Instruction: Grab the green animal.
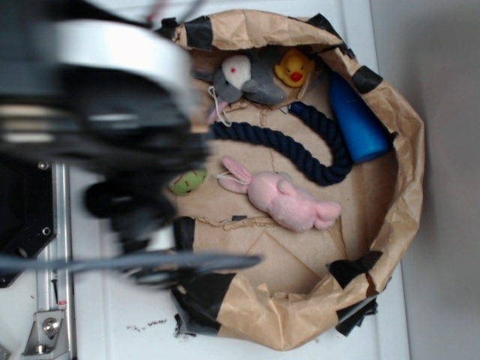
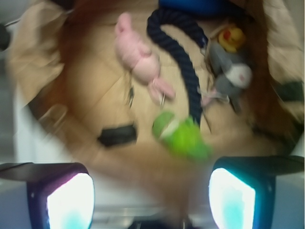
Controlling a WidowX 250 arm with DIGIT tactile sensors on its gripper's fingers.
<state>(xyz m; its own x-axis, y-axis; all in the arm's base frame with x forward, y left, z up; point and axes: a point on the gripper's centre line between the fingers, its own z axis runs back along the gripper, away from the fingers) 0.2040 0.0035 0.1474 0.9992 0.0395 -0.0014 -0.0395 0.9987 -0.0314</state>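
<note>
The green animal [image 1: 188, 181] is a small lime-green plush lying at the left inside edge of a brown paper basket [image 1: 405, 180]. The blurred arm partly hides it in the exterior view. In the wrist view it [image 2: 180, 135] lies just above and between my fingers, nearer the right one. My gripper [image 2: 151, 202] is open and empty, its pads [image 2: 70, 202] wide apart, above the basket's near rim. In the exterior view the gripper itself is lost in motion blur at the left.
In the basket lie a pink plush bunny [image 1: 281, 197], a dark blue rope [image 1: 315, 146], a blue bottle [image 1: 356, 120], a grey plush [image 1: 244, 79] and a yellow duck [image 1: 294, 69]. Black tape patches [image 1: 196, 281] line the rim.
</note>
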